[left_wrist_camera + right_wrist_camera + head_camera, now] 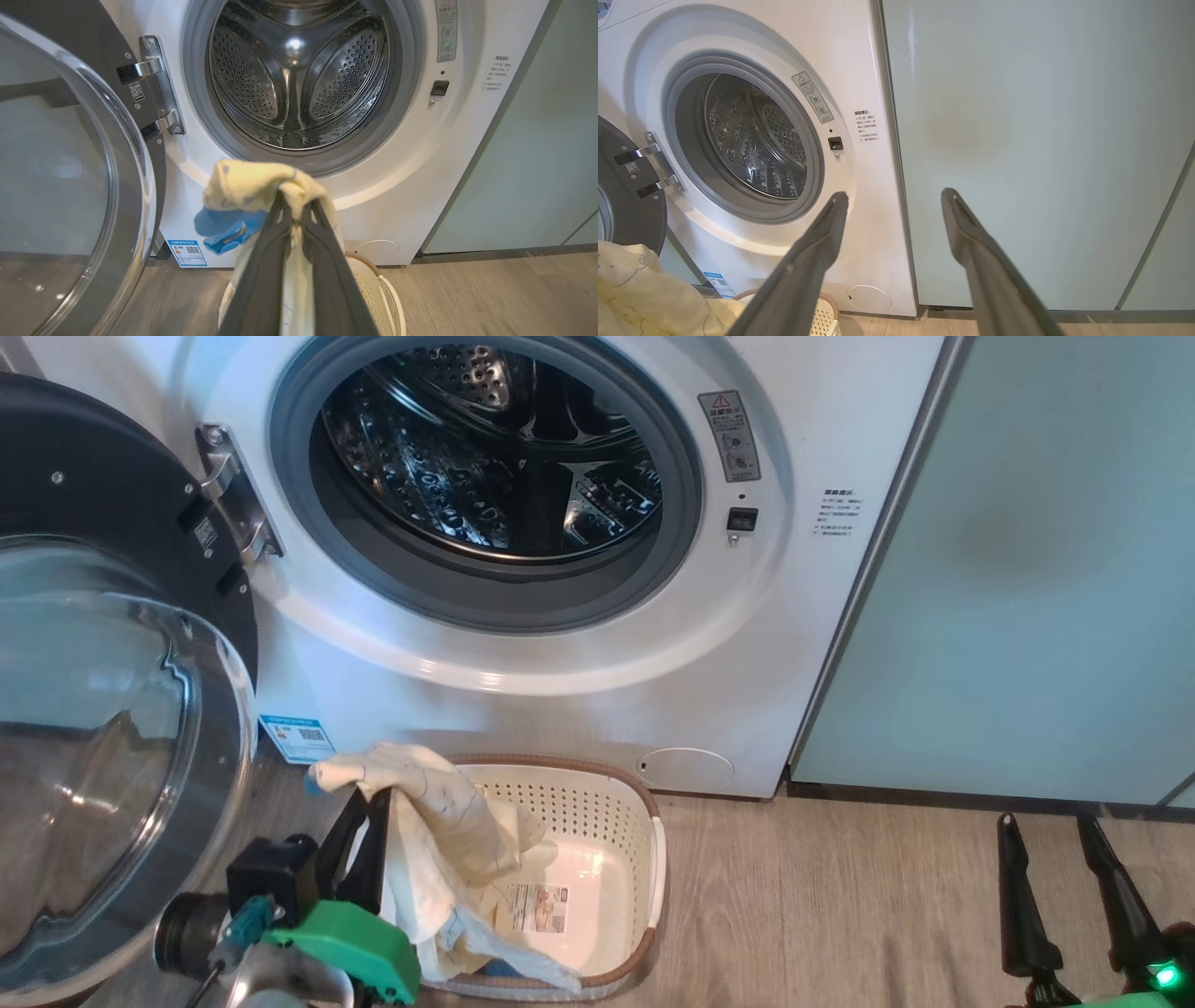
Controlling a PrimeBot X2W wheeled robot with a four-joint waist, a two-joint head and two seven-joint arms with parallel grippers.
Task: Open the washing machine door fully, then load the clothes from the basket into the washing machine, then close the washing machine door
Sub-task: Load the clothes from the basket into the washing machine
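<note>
The washing machine (579, 691) stands with its steel drum (299, 74) exposed. Its door (103, 709) is swung wide to the left, glass bowl facing out. On the floor below sits the cream basket (607, 821). My left gripper (369, 798) is shut on the pale-yellow clothes (439, 803), lifted above the basket's left end; a blue piece (224, 228) hangs with them. In the left wrist view the fingers (271, 252) pinch the yellow cloth (252, 184) below the drum opening. My right gripper (1046, 821) stands open at the lower right, nothing between its fingers (966, 224).
Pale green cabinet panels (1027, 569) stand right of the washer. Wood-look floor (840, 896) runs between the basket and my right gripper. A blue sticker (297, 739) and a round flap (686, 767) sit low on the washer front. A label (539, 907) lies on the basket's bottom.
</note>
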